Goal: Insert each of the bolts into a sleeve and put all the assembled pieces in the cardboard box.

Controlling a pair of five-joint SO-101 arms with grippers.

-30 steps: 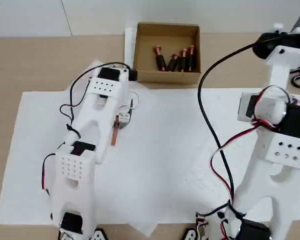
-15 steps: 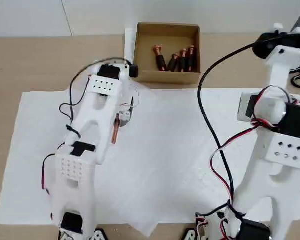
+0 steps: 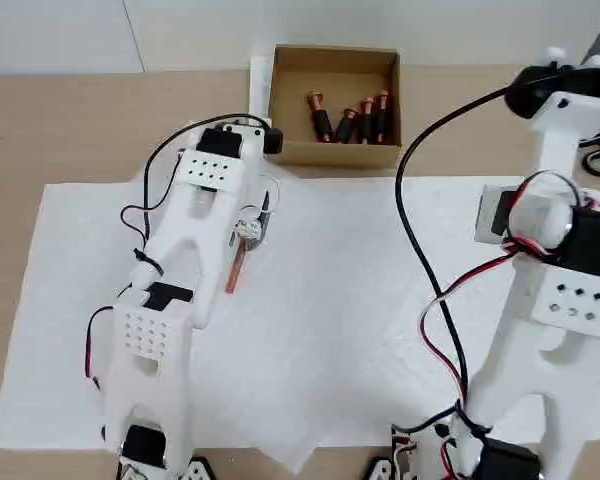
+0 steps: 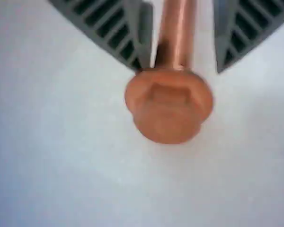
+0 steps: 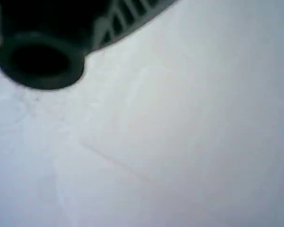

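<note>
Step in hand is judged to be mating, not boxing. The bolt (image 4: 169,106) is clamped by its shank in the left claw (image 4: 180,70), jaws narrow around it and the head protruding past the tips toward the white sheet (image 3: 360,330). In the high view it is seen hanging tilted under that claw, over the left part of the sheet, long axis running from the claw toward the near-left edge. A black sleeve (image 5: 40,61) is carried at the right claw (image 3: 497,216), apparently clamped, with one ribbed jaw seen against it and the open bore facing the wrist camera. Bolt and sleeve are well apart, on opposite sides of the sheet, so both axes must be brought in line before anything is pushed in. The shank's free end sticks out clear of the jaws. Four assembled pieces (image 3: 352,118) are already lying in the cardboard box (image 3: 332,153) at the far edge of the surface (image 3: 80,120), nearer the left arm.
</note>
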